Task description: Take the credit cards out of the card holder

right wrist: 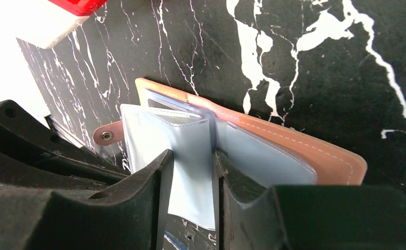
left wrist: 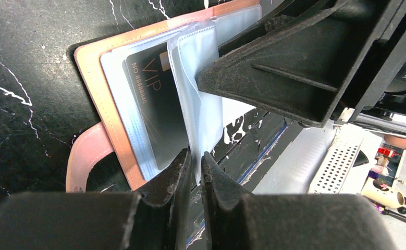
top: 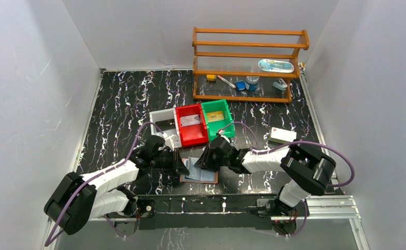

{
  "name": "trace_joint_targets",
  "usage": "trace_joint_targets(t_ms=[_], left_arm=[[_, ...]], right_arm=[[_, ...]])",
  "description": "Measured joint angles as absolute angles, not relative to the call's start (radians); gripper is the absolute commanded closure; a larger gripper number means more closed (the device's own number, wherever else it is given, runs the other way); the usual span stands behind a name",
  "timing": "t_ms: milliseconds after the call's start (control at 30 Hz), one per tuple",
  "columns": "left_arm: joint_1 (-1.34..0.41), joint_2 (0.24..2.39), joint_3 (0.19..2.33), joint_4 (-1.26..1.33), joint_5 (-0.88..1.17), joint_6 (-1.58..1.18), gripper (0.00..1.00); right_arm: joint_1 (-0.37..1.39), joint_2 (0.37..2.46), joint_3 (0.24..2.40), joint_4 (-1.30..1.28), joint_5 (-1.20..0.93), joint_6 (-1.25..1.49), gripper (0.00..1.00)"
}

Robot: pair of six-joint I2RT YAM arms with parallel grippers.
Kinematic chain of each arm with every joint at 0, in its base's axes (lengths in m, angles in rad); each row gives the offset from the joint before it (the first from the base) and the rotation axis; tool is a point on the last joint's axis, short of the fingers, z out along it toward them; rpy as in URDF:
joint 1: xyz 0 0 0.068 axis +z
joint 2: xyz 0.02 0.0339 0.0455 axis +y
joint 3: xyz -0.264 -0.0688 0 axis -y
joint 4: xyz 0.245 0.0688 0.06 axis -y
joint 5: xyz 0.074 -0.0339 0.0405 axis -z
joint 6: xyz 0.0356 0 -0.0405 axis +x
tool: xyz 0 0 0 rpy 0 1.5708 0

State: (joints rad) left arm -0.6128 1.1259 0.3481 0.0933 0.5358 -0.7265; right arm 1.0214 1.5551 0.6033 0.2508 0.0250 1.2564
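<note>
From above, parts of the card holder (top: 199, 173) are hidden beneath the left gripper (top: 184, 167) and the right gripper (top: 204, 160). At the left gripper, the dark card (left wrist: 156, 112) loses its near end behind a finger (left wrist: 172, 179) and its far edge behind the raised clear pocket (left wrist: 200, 112). The holder's near edge disappears behind the right gripper's own fingers. The cards in the red bin (top: 193, 138) and green bin (top: 221, 130), beyond both grippers, are too small to read.

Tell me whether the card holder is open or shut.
Open. The card holder lies spread on the table, a clear pocket leaf raised, a dark VIP card showing inside.
</note>
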Motion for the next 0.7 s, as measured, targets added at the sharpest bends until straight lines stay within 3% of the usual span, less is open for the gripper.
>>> trace_joint_targets(t_ms=[233, 467, 700], left_arm=[[-0.613, 1.113, 0.348, 0.092, 0.536, -0.726, 0.79], [-0.613, 1.103, 0.348, 0.089, 0.534, -0.73, 0.95], [-0.613, 1.11, 0.35, 0.093, 0.553, -0.726, 0.97]], right_arm=[[1.021, 1.541, 0.567, 0.279, 0.026, 1.267, 0.65], [0.994, 1.527, 0.458, 0.447, -0.009, 1.326, 0.63], [0.961, 1.531, 0.318, 0.691, -0.072, 1.414, 0.55]])
